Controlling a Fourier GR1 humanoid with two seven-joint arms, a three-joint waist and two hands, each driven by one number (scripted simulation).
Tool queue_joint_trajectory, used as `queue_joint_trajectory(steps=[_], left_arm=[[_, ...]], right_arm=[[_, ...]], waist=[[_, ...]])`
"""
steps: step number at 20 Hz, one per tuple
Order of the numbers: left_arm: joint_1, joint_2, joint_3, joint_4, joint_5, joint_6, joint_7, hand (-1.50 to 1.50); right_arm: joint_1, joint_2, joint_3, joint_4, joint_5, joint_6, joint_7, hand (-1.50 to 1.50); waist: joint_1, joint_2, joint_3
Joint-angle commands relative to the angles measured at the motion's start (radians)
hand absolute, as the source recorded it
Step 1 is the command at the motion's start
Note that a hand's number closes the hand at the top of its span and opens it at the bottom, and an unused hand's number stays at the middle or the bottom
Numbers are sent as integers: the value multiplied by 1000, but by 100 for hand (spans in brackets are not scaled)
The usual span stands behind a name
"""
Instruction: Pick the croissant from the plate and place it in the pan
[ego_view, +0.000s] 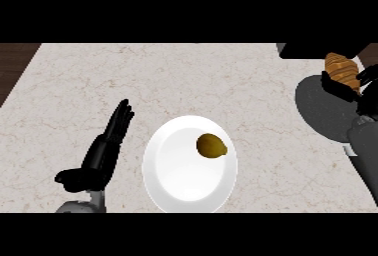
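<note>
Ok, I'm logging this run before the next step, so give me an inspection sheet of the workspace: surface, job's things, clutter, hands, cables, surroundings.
Surface: pale marbled counter, with a dark strip along its left edge.
Job's things: croissant is off the plate, held above the dark pan at the right edge. White plate sits at centre front.
Clutter: one small brown-yellow round item lies on the plate; what it is cannot be told.
Hands: right hand is curled round the croissant over the pan. Left hand rests open left of the plate, fingers straight, touching nothing.
Cables: nothing seen.
Surroundings: a black block at the top right corner.
</note>
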Motion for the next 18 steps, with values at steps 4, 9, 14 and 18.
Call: queue_joint_trajectory(steps=[4,9,14,18], left_arm=[[4,-32,-25,7,-10,5,-8,0],[-6,15,11,15,26,-50,-22,0],[-53,-5,-2,6,5,-19,45,0],[-54,-16,-5,31,-8,-17,-7,0]], right_arm=[[-117,-66,-170,270,-206,-14,-342,150],[-108,-103,-102,425,-183,369,-209,-150],[-189,-84,-202,493,-309,524,-347,-150],[-205,-41,-243,534,-321,408,-470,-150]], waist=[[19,7,2],[45,17,0],[41,18,5],[42,22,4]])
